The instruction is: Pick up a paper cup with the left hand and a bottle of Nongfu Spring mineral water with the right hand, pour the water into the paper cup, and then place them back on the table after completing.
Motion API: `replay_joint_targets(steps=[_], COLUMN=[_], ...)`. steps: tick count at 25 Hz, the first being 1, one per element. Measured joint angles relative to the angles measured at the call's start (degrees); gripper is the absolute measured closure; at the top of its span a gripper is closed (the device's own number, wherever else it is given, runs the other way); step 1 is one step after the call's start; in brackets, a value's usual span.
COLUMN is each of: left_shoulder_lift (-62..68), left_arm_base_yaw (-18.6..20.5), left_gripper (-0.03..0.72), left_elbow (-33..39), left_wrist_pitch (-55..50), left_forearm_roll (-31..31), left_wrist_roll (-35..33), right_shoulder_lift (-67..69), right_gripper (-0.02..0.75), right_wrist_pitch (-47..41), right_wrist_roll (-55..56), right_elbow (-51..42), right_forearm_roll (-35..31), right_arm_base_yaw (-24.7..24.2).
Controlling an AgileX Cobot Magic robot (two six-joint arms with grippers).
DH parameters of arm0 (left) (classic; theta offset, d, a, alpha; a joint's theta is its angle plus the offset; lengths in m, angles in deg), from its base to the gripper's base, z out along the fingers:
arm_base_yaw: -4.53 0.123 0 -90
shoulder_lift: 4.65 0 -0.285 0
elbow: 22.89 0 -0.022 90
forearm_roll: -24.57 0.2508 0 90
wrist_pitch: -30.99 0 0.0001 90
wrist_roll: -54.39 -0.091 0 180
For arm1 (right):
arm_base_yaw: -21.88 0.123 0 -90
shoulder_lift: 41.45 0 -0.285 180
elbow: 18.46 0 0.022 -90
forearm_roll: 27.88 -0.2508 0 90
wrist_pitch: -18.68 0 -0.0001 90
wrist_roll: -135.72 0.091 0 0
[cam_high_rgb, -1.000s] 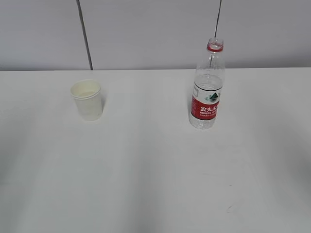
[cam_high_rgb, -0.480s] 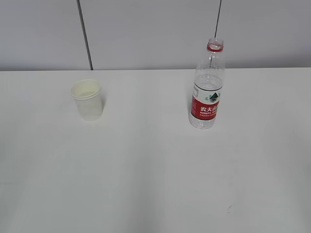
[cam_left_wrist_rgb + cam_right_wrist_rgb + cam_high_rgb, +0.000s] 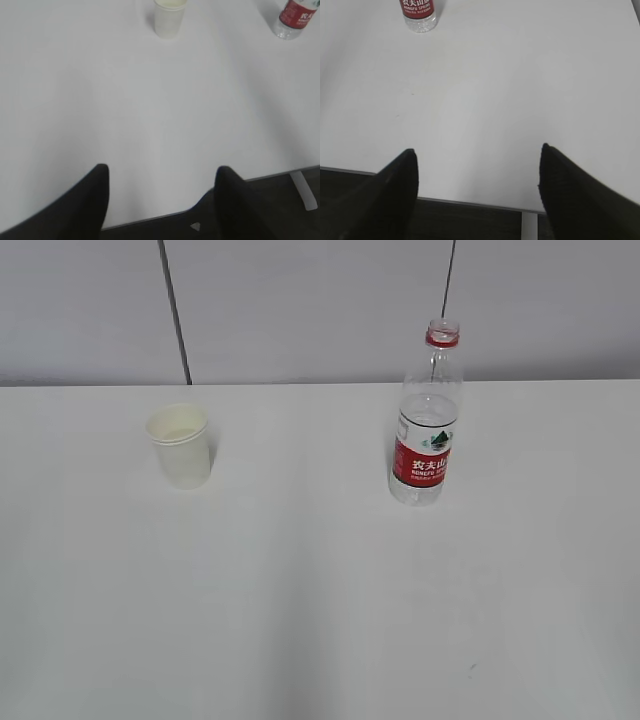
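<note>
cup (image 3: 180,446) upright on table (image 3: 300,610), left. left hand (image 3: 160,192) spread wide, empty, well short; should approach level, close round mid-wall, gently. bottle (image 3: 427,420) upright at right, uncapped; right hand (image 3: 477,177) likewise agape, should grip at label.

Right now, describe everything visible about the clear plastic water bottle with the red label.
The clear plastic water bottle with the red label stands upright on the plain white tabletop, right of the white paper cup and apart from it. A red ring circles its neck; no cap shows. Clear water fills roughly its lower two-thirds. Nothing else touches it.
</note>
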Motion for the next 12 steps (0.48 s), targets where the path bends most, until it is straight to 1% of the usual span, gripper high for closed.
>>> replay_joint_targets(steps=[5, 12], left_shoulder_lift=[-2.9, -2.9], left_arm_base_yaw=[0.0, 0.0], left_gripper=[0.272, 0.272], left_elbow=[4.5, 6.9], left_wrist_pitch=[0.0, 8.2], left_forearm_roll=[0.0, 0.1], left_wrist_roll=[0.0, -1.4], right_shoulder_lift=[-1.0, -1.0], right_gripper=[0.184, 0.184], right_wrist_pitch=[0.5, 6.1], right_wrist_roll=[-0.4, -1.4], right_elbow=[-2.4, -4.8], right_forearm_roll=[0.1, 0.1], right_arm_base_yaw=[0.0, 0.0])
